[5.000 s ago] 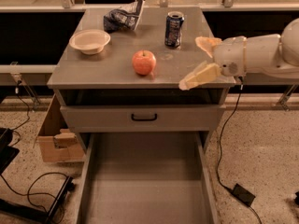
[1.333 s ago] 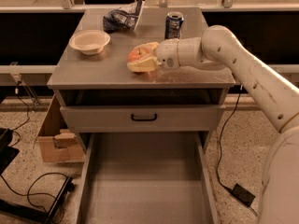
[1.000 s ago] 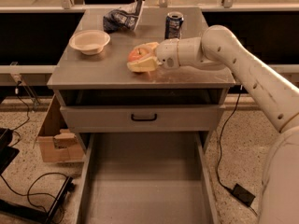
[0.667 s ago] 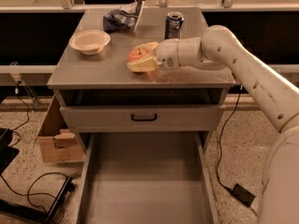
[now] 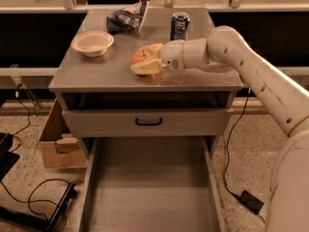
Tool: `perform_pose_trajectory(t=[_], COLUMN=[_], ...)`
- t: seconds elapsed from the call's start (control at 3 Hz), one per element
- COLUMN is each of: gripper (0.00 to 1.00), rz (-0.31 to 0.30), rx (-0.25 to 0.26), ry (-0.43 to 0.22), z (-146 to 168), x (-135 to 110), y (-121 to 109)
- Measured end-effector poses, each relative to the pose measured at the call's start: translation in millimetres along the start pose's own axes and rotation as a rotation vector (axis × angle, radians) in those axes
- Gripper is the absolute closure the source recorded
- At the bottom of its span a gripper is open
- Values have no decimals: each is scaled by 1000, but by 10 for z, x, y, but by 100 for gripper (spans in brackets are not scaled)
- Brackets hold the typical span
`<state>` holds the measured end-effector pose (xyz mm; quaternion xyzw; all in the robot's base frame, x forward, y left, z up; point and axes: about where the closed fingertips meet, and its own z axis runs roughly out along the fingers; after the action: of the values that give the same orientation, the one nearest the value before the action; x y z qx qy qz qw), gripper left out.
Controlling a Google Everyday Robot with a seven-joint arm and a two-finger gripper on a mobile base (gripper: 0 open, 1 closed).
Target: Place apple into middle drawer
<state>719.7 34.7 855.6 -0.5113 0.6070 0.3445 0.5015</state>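
The red-orange apple [image 5: 139,56] sits on the grey cabinet top [image 5: 106,74], near its middle. My gripper [image 5: 143,60] reaches in from the right and is shut on the apple, with one cream finger [image 5: 153,48] behind it and one [image 5: 144,69] in front. The apple still rests on the top. The middle drawer [image 5: 149,192] is pulled out wide open below, at the bottom of the view, with a bare flat floor. Above it is a shut drawer front with a black handle [image 5: 148,122].
A cream bowl [image 5: 92,42] stands at the left of the top, a crumpled chip bag [image 5: 126,17] at the back and a soda can [image 5: 179,26] just behind my wrist. A cardboard box [image 5: 57,151] and cables lie on the floor at left, a power brick [image 5: 251,202] at right.
Five seconds ago my gripper was over the right part of the top, clear of the apple; it has moved left and closed around it. Nothing has moved in the last second.
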Motion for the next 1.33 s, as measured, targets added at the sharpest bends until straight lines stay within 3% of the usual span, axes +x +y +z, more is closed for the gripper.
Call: perform_pose_trajectory(t=[1.0, 1.33], gripper=[13, 0], rz=[0, 0], rx=[-3, -3], ry=[0, 0], z=[14, 14], x=[-11, -12], y=[6, 7])
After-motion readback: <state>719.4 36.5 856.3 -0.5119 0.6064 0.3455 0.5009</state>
